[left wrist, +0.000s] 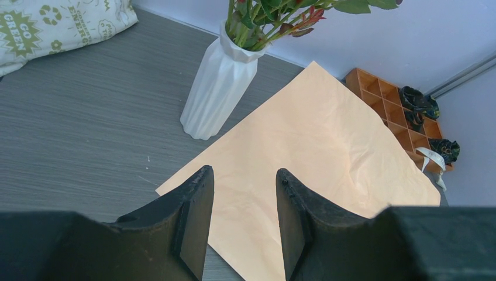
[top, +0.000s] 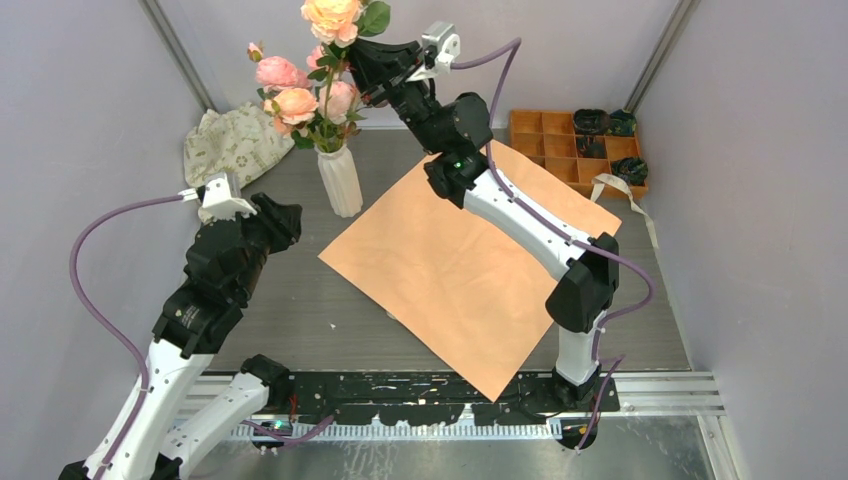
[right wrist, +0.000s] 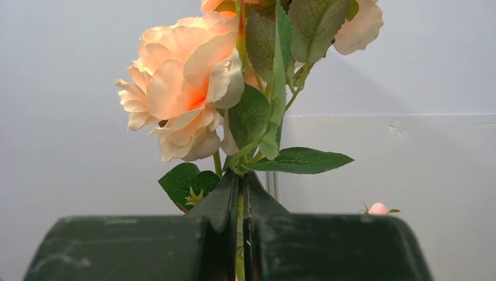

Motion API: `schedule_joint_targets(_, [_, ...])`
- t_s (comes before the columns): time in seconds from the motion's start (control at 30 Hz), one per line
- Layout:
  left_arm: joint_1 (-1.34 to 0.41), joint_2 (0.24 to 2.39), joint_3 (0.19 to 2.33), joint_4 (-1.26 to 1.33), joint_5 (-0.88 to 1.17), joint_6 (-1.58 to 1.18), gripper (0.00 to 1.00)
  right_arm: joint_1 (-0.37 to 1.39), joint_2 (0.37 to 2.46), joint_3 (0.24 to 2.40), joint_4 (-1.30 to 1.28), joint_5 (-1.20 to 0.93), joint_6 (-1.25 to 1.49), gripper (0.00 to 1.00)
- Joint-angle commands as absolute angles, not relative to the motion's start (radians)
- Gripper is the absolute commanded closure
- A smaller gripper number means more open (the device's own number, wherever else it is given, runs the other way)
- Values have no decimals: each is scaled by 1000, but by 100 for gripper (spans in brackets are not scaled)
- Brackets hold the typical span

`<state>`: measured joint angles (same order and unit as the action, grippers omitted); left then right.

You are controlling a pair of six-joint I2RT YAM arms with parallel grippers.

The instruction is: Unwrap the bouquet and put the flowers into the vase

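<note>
Peach and pink flowers (top: 295,103), white ribbed vase (top: 341,180), orange paper (top: 470,270), green-printed cream bag (top: 235,145), dark, perhaps greenish bundles (top: 590,121).

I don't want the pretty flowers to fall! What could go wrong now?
1. The right tool pinches a thin rose stem high up. A sideways tug could tip the tall, narrow vase. The left tool hangs open, away from it, so nothing steadies it.
2. The tight pinch might bend or snap that stem.
</note>
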<state>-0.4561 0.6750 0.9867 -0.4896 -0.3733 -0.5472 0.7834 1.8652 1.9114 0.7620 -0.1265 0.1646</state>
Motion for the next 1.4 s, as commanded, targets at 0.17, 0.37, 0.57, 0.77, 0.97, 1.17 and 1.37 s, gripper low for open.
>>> schedule_joint_targets(0.17, [-459, 678, 1000, -448, -375, -546, 56, 782, 1841, 1883, 762, -89, 180, 99])
schedule_joint_targets(0.37, [-459, 677, 998, -444, -371, -553, 56, 784, 1847, 1857, 727, -70, 183, 99])
schedule_joint_targets(0.57, [-459, 685, 994, -440, -365, -559, 55, 783, 1886, 1833, 701, -56, 195, 99])
schedule_joint_targets(0.77, [-459, 692, 994, -437, -362, -561, 56, 784, 1958, 1850, 675, -55, 193, 99])
schedule_joint_targets(0.97, [-459, 691, 994, -438, -364, -560, 55, 784, 2028, 1886, 647, -55, 204, 99])
schedule_joint_targets(1.17, [-459, 689, 992, -443, -371, -557, 56, 783, 2056, 1875, 638, -51, 212, 99])
schedule_joint_targets(1.37, [-458, 688, 990, -443, -367, -561, 55, 784, 2076, 1862, 621, -51, 220, 99])
